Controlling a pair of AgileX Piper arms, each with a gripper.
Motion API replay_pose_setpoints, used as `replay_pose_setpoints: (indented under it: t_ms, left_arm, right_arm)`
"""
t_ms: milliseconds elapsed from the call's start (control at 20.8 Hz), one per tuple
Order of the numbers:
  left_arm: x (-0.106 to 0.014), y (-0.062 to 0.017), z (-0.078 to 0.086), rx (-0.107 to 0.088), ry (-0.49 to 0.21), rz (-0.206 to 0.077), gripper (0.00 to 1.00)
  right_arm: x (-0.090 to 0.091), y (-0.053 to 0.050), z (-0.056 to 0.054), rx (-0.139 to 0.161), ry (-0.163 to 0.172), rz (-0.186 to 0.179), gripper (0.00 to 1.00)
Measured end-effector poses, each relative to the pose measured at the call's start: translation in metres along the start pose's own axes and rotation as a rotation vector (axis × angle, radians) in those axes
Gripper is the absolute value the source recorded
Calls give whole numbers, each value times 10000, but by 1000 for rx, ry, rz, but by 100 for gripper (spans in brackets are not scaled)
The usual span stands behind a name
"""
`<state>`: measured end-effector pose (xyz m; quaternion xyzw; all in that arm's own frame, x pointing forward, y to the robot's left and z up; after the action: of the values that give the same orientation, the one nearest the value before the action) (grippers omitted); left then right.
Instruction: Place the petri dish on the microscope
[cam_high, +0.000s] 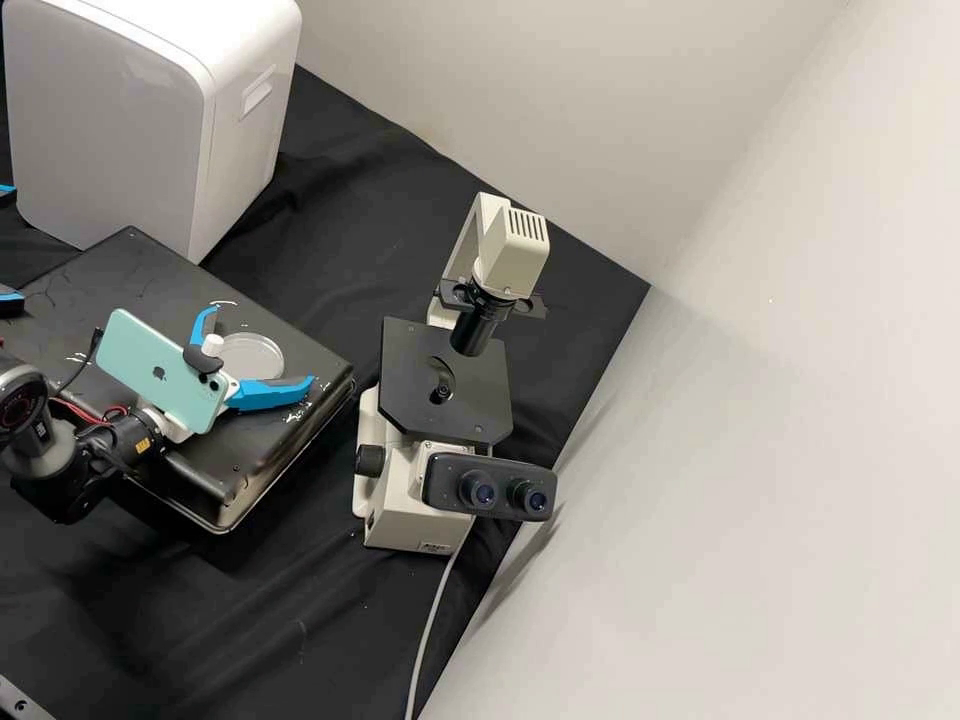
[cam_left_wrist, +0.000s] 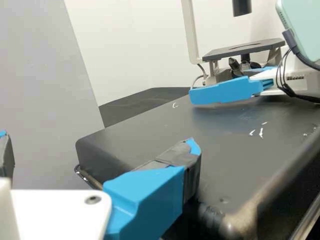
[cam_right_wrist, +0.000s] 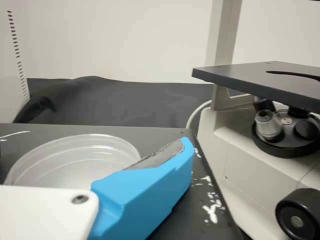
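A clear petri dish (cam_high: 250, 352) (cam_right_wrist: 70, 160) lies on top of a flat black box (cam_high: 120, 280). My right gripper (cam_high: 243, 358) is open and straddles the dish, one blue finger (cam_right_wrist: 145, 190) on each side, without pressing on it. The microscope (cam_high: 440, 430) stands just right of the box, its black stage (cam_high: 445, 375) (cam_right_wrist: 260, 77) bare under the condenser. My left gripper (cam_left_wrist: 97, 142) is open at the box's left end, level with its top and facing the microscope; its blue fingertips (cam_high: 8, 298) show at the left edge of the high view.
A white appliance (cam_high: 140, 110) stands at the back left behind the box. A grey cable (cam_high: 430, 620) runs from the microscope toward the bench's front. A light wall (cam_high: 760, 400) borders the bench on the right, close to the eyepieces (cam_high: 500, 492).
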<state>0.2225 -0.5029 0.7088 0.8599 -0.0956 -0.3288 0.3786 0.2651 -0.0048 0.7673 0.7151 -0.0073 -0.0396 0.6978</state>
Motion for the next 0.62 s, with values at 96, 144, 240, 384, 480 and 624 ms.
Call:
replay_pose_setpoints:
  t_ms: [96,144,240,384,480,624]
  left_arm:
    - [0,0,0,0,0,0,100]
    - [0,0,0,0,0,0,100]
    - [0,0,0,0,0,0,100]
    - [0,0,0,0,0,0,100]
    - [0,0,0,0,0,0,100]
    - [0,0,0,0,0,0,100]
  right_arm:
    - [-5,-13,-10,-1,5,-4,0]
    - [-5,-14,-12,-1,5,-5,0]
    - [-6,-24,-20,-2,6,-6,0]
    - [-12,-64,-58,-29,12,-13,0]
    - [-10,-105,-58,-47,14,-26,0]
    - [-5,-125,-53,-50,21,-22,0]
